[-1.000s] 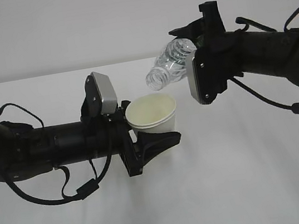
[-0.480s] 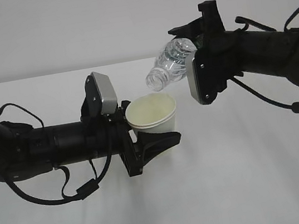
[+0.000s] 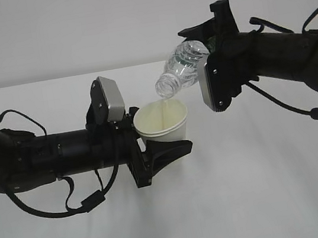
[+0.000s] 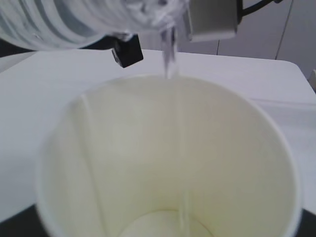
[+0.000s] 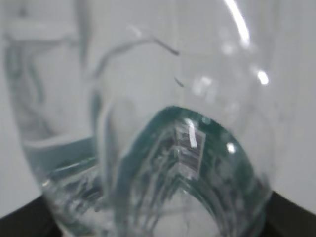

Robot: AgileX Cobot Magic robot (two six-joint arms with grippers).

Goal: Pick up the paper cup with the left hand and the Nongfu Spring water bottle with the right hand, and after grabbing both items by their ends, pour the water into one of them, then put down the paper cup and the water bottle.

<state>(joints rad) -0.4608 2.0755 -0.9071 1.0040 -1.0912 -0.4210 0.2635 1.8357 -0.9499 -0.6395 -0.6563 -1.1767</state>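
Clear water (image 4: 170, 54) runs in a thin stream from the tipped bottle (image 3: 181, 68) into the paper cup (image 3: 162, 121) right below it. The left hand (image 3: 151, 147) grips the cup; the right hand (image 3: 212, 51) grips the bottle's bottom end. Best to tip slowly and hold the cup level. No words can be read on the green label (image 5: 190, 148).
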